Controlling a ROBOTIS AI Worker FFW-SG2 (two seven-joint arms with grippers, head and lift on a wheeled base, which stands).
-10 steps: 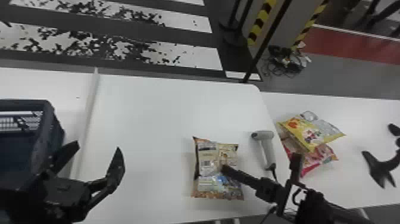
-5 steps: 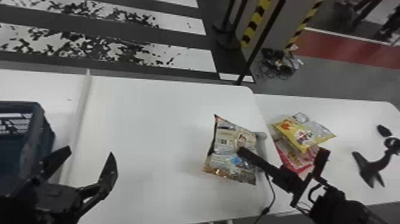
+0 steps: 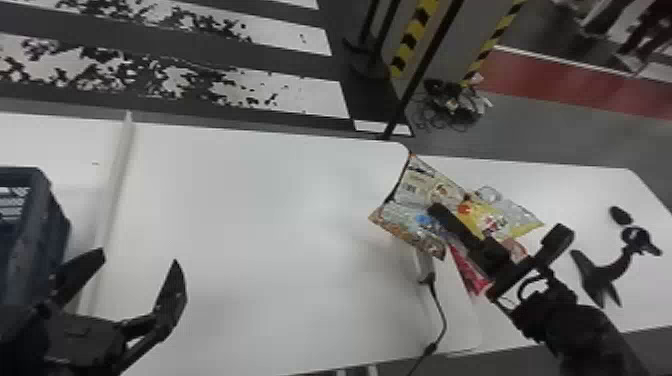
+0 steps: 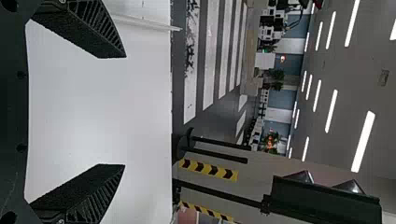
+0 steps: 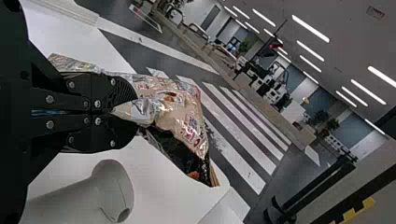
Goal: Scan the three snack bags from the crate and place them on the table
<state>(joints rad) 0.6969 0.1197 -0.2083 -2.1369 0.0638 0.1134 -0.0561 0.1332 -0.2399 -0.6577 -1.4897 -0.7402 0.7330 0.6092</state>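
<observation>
In the head view my right gripper [image 3: 440,215] is over the right part of the white table, shut on a brown and silver snack bag [image 3: 412,190]. The bag overlaps the yellow snack bag [image 3: 492,217] and a red-pink snack bag [image 3: 467,270] lying on the side table, and covers part of the scanner [image 3: 425,267]. In the right wrist view the fingers of my right gripper [image 5: 123,111] pinch the snack bag [image 5: 180,109] near the grey-white scanner [image 5: 79,196]. Beside the crate [image 3: 57,225], my left gripper [image 3: 137,255] stands open and unloaded; in the left wrist view the left gripper [image 4: 125,111] is spread wide.
The scanner's cable [image 3: 440,310] runs to the table's front edge. A black stand-like object [image 3: 605,270] is at the far right of the side table [image 3: 635,190]. A pale divider strip [image 3: 112,200] crosses the left part of the table, near the crate.
My right gripper has carried the brown and silver bag to the right, from mid-table past the scanner towards the other bags. The left gripper shifts only slightly, along with the scene.
</observation>
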